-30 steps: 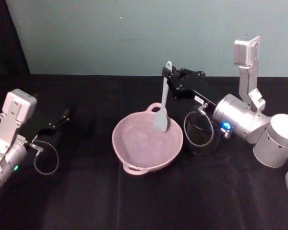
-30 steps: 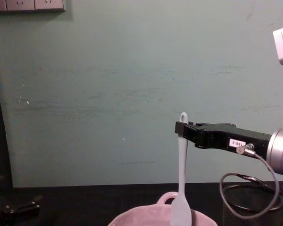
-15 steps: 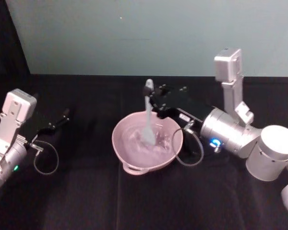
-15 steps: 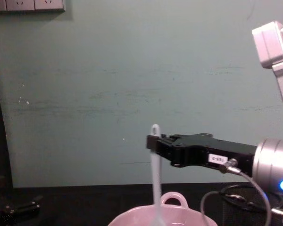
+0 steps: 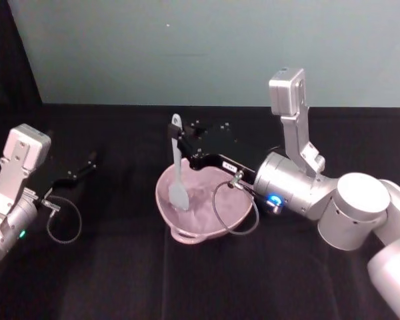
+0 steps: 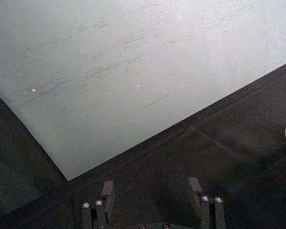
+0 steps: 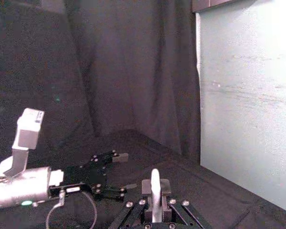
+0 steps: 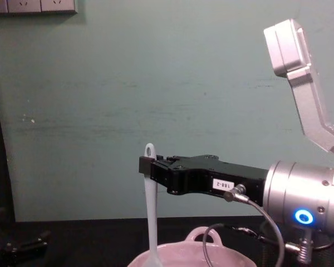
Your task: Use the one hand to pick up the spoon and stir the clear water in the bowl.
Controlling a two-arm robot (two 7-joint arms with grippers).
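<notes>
One upright spoon (image 5: 178, 170) between right gripper (image 5: 181, 137) fingers (image 8: 161, 169)

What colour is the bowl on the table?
The bowl is pale pink, clearest in the head view.

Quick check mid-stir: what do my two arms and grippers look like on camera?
Right gripper: flat black jaws, small white label, silver cylindrical wrist with blue ring light, grey looping cable, pale boxy camera bracket. Left gripper: same black jaws, silver wrist, cable loop, small green light.
</notes>
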